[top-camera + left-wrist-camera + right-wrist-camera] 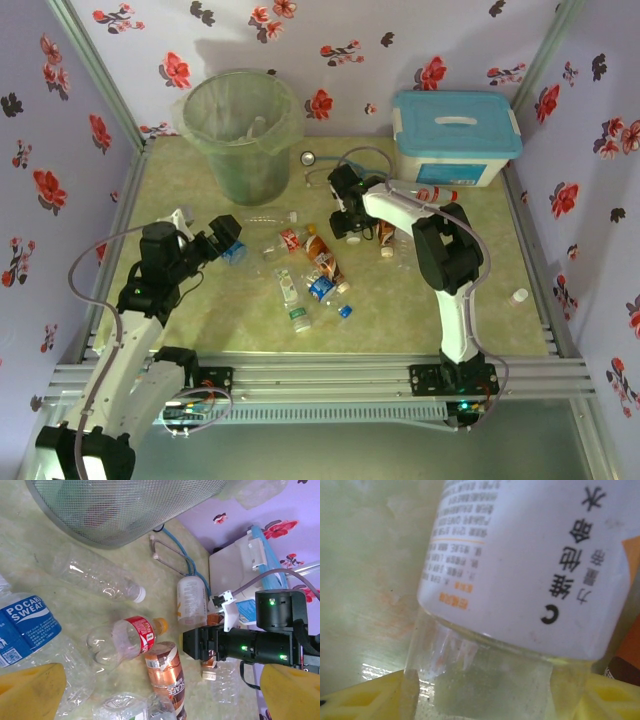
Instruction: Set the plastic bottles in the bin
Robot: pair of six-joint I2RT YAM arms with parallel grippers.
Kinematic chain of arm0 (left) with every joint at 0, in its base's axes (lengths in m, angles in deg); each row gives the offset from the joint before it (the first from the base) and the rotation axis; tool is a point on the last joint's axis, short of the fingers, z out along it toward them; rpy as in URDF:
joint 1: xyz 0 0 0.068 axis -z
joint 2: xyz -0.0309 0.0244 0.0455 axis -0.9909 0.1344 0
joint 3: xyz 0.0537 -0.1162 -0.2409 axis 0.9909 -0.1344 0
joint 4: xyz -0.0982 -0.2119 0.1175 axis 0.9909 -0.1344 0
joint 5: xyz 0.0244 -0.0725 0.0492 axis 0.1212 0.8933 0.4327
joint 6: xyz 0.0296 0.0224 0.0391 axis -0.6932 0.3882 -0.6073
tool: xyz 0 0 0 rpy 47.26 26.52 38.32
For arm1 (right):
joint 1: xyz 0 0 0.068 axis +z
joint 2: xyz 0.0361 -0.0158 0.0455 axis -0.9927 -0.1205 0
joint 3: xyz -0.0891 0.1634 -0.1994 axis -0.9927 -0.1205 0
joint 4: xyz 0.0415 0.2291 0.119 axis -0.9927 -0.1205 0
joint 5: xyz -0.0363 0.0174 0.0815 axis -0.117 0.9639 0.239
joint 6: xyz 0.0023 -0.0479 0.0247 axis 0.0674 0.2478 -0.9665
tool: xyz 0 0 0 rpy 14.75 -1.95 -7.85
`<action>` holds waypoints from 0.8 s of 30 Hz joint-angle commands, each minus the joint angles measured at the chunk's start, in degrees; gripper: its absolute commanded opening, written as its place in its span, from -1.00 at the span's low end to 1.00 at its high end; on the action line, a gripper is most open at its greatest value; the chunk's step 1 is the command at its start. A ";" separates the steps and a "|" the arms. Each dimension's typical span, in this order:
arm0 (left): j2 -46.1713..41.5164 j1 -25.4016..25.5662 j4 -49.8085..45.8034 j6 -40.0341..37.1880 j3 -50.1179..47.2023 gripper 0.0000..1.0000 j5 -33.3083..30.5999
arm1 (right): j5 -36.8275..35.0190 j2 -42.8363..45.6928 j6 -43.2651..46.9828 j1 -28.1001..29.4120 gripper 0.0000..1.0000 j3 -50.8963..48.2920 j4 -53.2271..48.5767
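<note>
Several plastic bottles lie mid-table: a clear one [268, 216] [95, 572], a red-labelled one [290, 240] [125, 640], a brown coffee one [320, 255] [167, 672], and a blue-labelled one [30, 625]. The bin [240, 140] [120, 510] stands at the back left. My right gripper [347, 228] [485, 695] reaches down onto the white-labelled bottle [530, 565] [191, 600], a yellow finger [360, 695] against each side of its clear end. My left gripper [228, 240] [160, 695] hangs open above the bottles left of centre, holding nothing.
A white box with a light-blue lid [455, 135] [240, 565] sits at the back right, with a red-capped bottle [437, 194] in front of it. A stethoscope [320, 165] [172, 555] lies between bin and box. A small bottle [517, 296] rests near the right rail.
</note>
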 commanded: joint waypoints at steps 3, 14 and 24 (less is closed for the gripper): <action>-0.43 0.56 2.60 1.50 1.93 0.99 0.66 | -0.74 1.32 -0.82 -0.54 0.28 -1.96 1.43; 3.52 2.53 20.16 12.02 0.40 0.99 5.09 | 7.02 19.01 1.48 -0.46 0.30 -14.14 6.76; 15.10 15.60 36.59 8.28 3.16 0.99 0.74 | 16.88 39.90 1.72 6.87 0.27 -27.68 16.26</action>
